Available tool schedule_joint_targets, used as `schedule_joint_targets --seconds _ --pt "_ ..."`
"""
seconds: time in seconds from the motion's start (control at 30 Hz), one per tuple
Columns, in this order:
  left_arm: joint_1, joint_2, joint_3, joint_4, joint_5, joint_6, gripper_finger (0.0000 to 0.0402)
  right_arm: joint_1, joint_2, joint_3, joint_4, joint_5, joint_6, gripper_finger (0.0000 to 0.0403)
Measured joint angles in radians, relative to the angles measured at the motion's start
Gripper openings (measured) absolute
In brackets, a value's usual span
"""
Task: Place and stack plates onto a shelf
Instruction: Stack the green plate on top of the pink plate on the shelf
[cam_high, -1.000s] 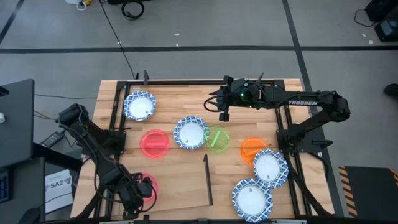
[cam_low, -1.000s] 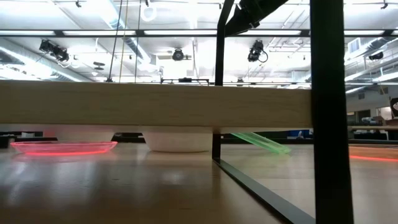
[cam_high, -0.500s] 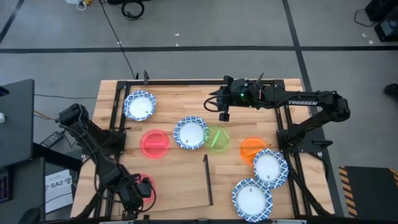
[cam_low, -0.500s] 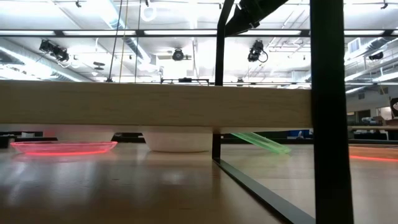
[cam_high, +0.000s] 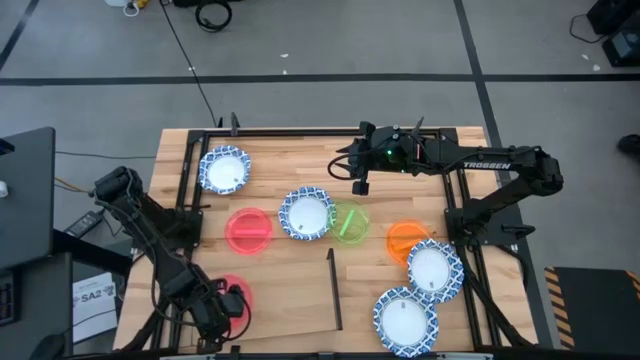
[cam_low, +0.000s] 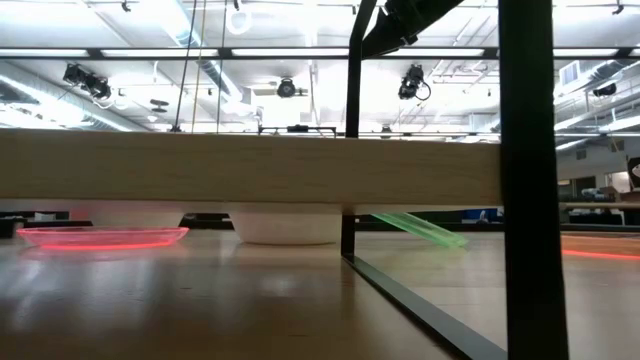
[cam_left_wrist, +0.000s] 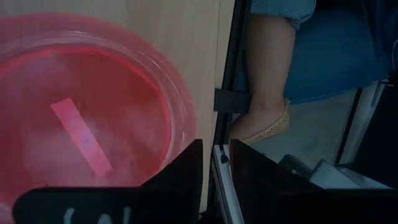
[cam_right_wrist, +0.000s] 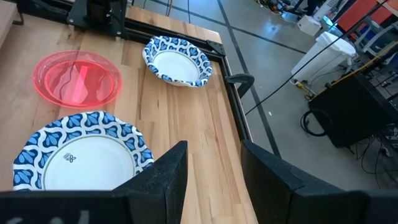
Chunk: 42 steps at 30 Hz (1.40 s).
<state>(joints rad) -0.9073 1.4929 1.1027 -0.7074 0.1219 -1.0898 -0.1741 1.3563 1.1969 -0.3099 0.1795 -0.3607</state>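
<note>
only the left fingers moved, opening; left hand (cam_left_wrist: 214, 163) partly open beside glossy translucent red plate (cam_left_wrist: 81, 124), right hand (cam_right_wrist: 211, 165) open.

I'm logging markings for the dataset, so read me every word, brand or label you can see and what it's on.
"TROSSEN": on the right arm.
"SA2": on a paper sheet beside the table; its other print is too small.
Small mark on the plate centre: unreadable.
Strip label on the red plate: blank or blurred.
</note>
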Motion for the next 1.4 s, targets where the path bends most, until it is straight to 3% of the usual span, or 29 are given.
schedule_joint_targets --seconds 0.37,0.77,0.97,1.2,1.4 --pt "0.001 0.000 0.000 -0.011 -0.074 0.000 0.0116 0.000 0.000 0.000 0.000 0.000 0.000 0.0154" --pt "0.001 0.000 0.000 -0.054 -0.077 0.001 0.0181 0.000 0.000 0.000 0.000 0.000 0.000 0.0154" --pt "0.001 0.000 0.000 -0.054 -0.089 0.002 0.0187 -0.004 0.000 0.000 -0.001 0.000 0.000 0.0154" --pt "0.001 0.000 0.000 -0.054 -0.132 0.003 0.0187 -0.058 0.000 0.000 -0.055 -0.128 0.008 0.0150" --pt "0.008 0.000 0.000 -0.054 -0.187 0.005 0.0187 -0.116 0.000 0.000 -0.168 -0.178 0.118 0.0147"
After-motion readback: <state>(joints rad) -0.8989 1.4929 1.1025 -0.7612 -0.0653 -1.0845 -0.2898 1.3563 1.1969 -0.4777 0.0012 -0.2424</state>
